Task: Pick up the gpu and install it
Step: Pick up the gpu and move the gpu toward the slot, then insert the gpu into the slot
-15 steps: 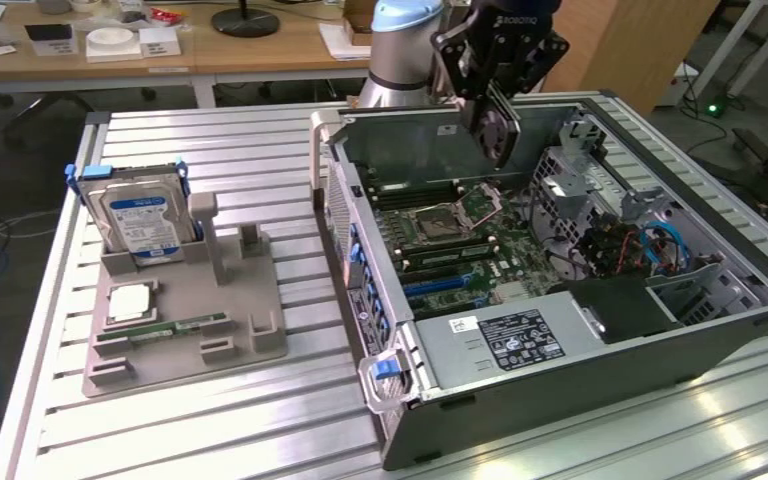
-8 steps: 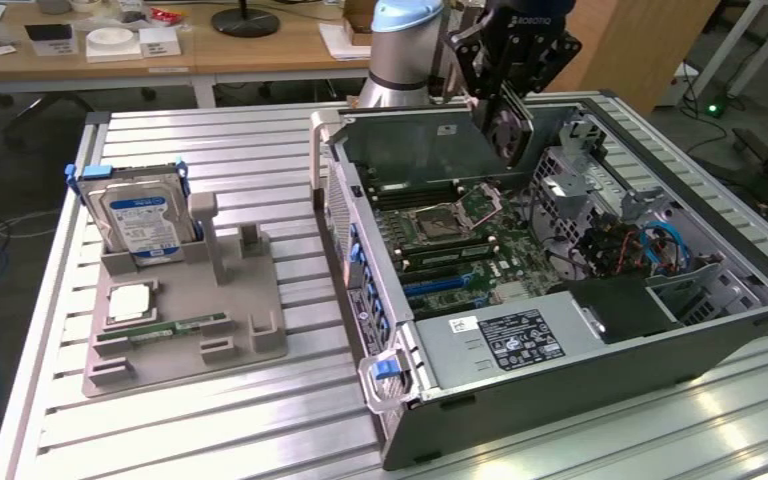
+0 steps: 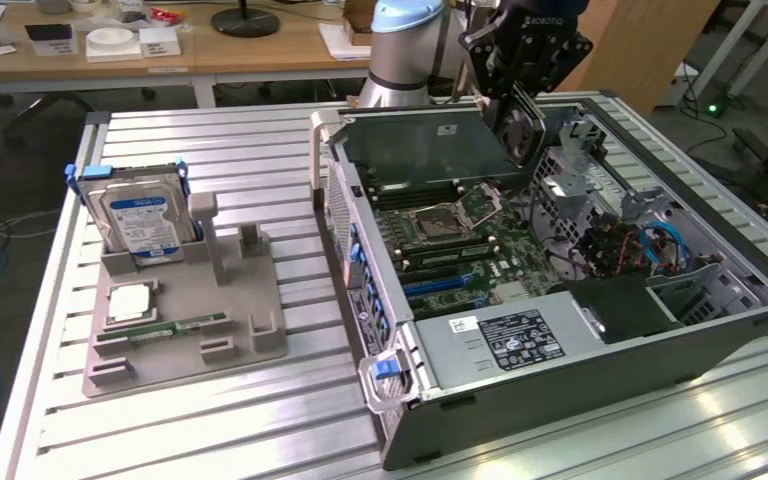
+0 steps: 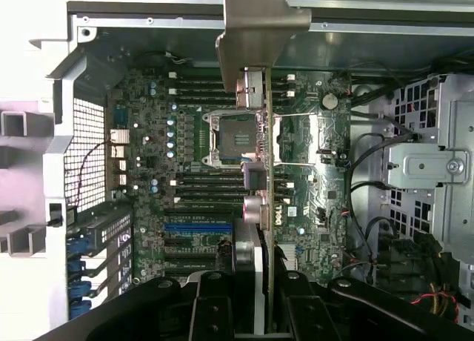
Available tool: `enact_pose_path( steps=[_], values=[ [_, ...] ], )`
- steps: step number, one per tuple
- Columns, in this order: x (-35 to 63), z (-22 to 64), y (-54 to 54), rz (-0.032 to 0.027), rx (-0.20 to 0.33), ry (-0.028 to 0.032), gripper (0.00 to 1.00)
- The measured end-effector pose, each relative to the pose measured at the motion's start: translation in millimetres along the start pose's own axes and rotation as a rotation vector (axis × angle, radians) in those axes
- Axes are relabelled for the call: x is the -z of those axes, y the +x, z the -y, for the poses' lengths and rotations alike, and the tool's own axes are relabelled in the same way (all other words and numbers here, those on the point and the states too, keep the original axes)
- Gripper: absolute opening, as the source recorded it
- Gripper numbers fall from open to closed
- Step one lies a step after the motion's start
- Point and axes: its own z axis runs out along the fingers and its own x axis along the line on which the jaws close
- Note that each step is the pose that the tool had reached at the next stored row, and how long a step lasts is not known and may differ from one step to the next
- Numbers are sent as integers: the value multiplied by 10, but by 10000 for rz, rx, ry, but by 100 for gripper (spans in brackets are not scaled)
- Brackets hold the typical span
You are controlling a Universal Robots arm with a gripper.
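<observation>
Gripper (image 3: 519, 92): jaws clamped on the gpu (image 3: 528, 122)
Gpu: held edgewise above the open case (image 3: 624, 360), not seated
Hard drive (image 3: 144, 225): upright, well outside the case

A: Exterior view: we look down obliquely from a distance, across the desk (image 3: 224, 420), at the open computer case (image 3: 598, 400).
B: Wrist view: from behind the tool (image 4: 259, 308) we face straight into it, close. Both views share the motherboard (image 4: 311, 170).

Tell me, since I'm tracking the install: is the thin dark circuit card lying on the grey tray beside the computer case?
No: the black claw holds the thin dark circuit card above the open computer case.
</observation>
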Motion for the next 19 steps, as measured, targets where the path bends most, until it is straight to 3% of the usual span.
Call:
enact_pose_path(
  steps=[19],
  values=[
    [-1, 0, 0, -3, 138, -2, 28]
  ],
)
